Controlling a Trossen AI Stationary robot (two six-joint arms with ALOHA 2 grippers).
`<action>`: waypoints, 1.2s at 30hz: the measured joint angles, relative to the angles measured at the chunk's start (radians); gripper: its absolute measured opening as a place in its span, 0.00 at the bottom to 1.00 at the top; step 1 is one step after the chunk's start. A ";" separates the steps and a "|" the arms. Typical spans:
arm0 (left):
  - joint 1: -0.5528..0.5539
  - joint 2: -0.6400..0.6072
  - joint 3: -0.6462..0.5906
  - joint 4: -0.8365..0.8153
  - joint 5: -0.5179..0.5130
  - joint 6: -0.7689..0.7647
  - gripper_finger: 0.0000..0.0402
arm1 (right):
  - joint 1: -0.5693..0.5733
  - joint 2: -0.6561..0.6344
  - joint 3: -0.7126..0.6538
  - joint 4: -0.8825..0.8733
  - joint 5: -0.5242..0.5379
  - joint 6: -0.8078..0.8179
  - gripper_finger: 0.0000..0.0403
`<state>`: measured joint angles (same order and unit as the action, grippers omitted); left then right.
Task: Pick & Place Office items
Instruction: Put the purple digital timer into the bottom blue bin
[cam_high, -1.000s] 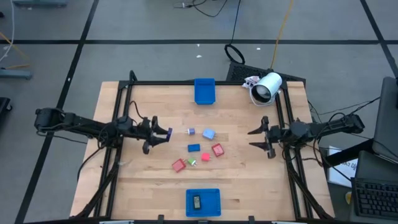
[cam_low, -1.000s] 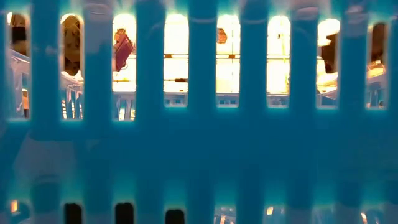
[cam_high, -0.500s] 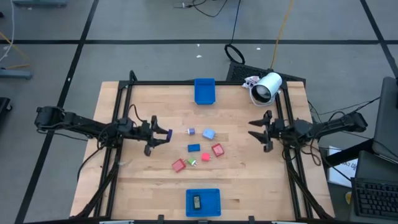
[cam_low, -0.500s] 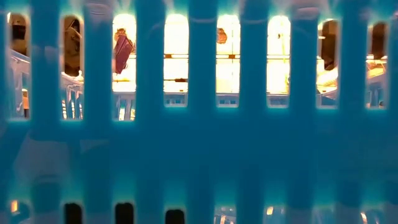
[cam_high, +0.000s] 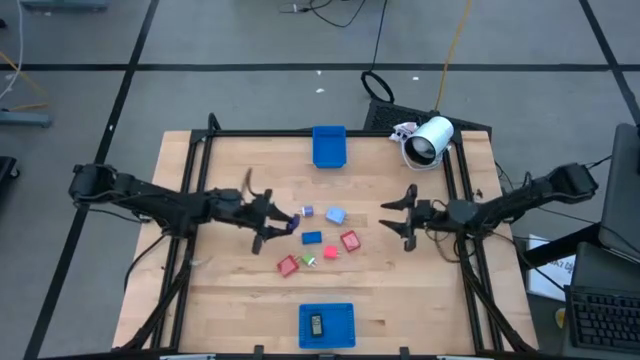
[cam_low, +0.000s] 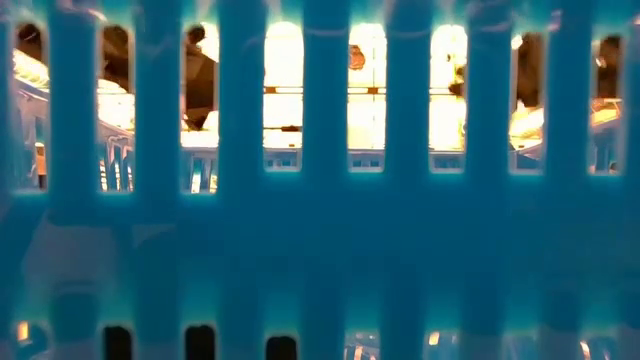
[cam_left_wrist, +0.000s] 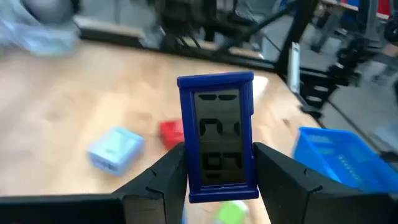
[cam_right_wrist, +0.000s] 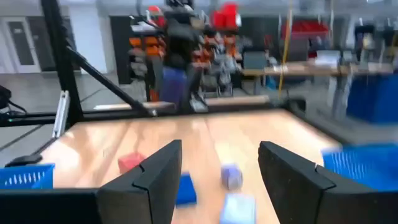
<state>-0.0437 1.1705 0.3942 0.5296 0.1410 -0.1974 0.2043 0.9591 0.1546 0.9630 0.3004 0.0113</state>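
Left of centre in the high view, a small blue clock sits clamped in the left gripper, above the loose pieces. The carry is underway; a handover to the right gripper probably comes next. The right gripper hovers right of centre, fingers spread, empty.

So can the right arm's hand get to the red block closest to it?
Probably yes. The right hand is open and empty, and only bare table lies between it and the red block. The left hand, holding a small blue clock, sits farther off.
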 joint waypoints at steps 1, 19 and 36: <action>0.000 0.027 0.034 -0.032 0.025 -0.023 0.42 | 0.000 0.031 0.029 0.012 -0.015 -0.030 0.50; 0.004 0.264 0.391 -0.464 0.311 -0.142 0.39 | 0.055 0.624 0.513 -0.022 -0.094 -0.621 0.50; 0.002 0.263 0.396 -0.464 0.304 -0.202 0.38 | 0.069 0.859 0.714 -0.015 -0.095 -0.767 0.50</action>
<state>-0.0414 1.4334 0.7906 0.0660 0.4448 -0.3994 0.2733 1.8184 0.8684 0.9478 0.2054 -0.7556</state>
